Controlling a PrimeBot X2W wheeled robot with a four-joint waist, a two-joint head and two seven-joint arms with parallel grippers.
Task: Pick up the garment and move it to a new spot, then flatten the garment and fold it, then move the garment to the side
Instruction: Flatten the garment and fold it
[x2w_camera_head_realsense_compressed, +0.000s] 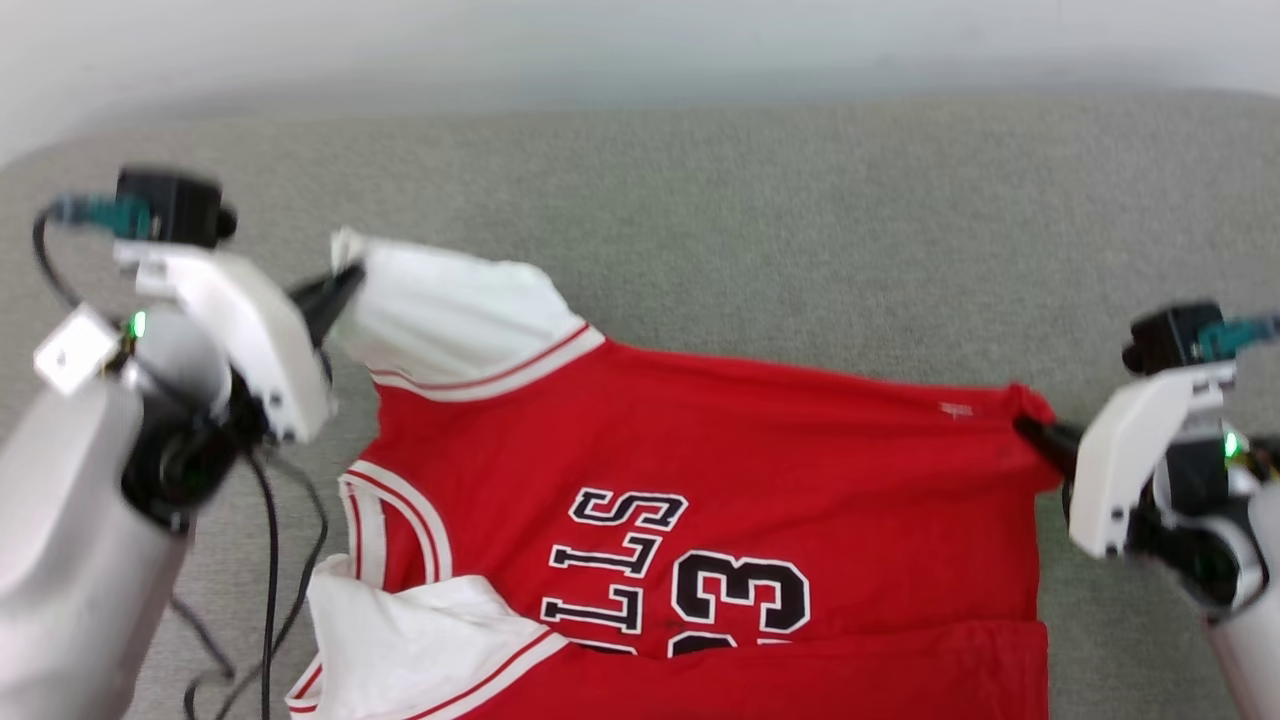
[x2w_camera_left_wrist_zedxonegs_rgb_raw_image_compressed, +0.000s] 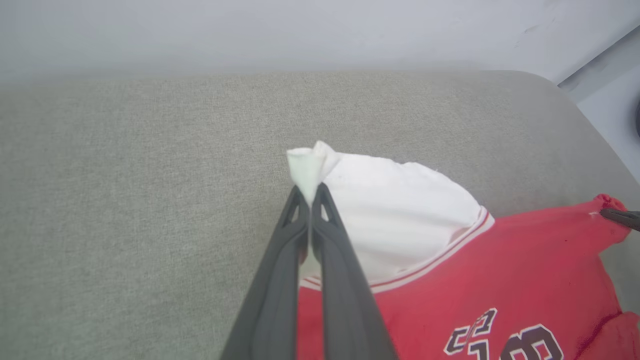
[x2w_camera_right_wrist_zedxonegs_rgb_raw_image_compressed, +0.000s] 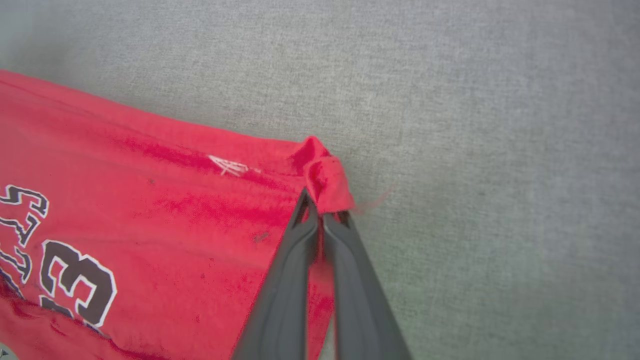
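The garment (x2w_camera_head_realsense_compressed: 700, 440), a red jersey with white sleeves and dark block letters, lies spread on the grey cushion (x2w_camera_head_realsense_compressed: 750, 220), its near part running under the head view's lower edge. My left gripper (x2w_camera_head_realsense_compressed: 345, 282) is shut on the tip of the far white sleeve (x2w_camera_left_wrist_zedxonegs_rgb_raw_image_compressed: 395, 210); the left wrist view shows the fingers (x2w_camera_left_wrist_zedxonegs_rgb_raw_image_compressed: 280, 280) pinching bunched white cloth. At the right, my right gripper (x2w_camera_head_realsense_compressed: 1035, 432) is shut on the far red hem corner (x2w_camera_right_wrist_zedxonegs_rgb_raw_image_compressed: 325, 177), which bunches between its fingers (x2w_camera_right_wrist_zedxonegs_rgb_raw_image_compressed: 350, 290). The cloth stretches between both grips.
A pale wall (x2w_camera_head_realsense_compressed: 640, 40) rises behind the cushion's far edge. Dark cables (x2w_camera_head_realsense_compressed: 270, 560) hang from my left arm over the cushion's left part. Bare cushion lies beyond the jersey and to its right (x2w_camera_right_wrist_zedxonegs_rgb_raw_image_compressed: 500, 150). The cushion's rounded corner (x2w_camera_left_wrist_zedxonegs_rgb_raw_image_compressed: 565, 95) shows in the left wrist view.
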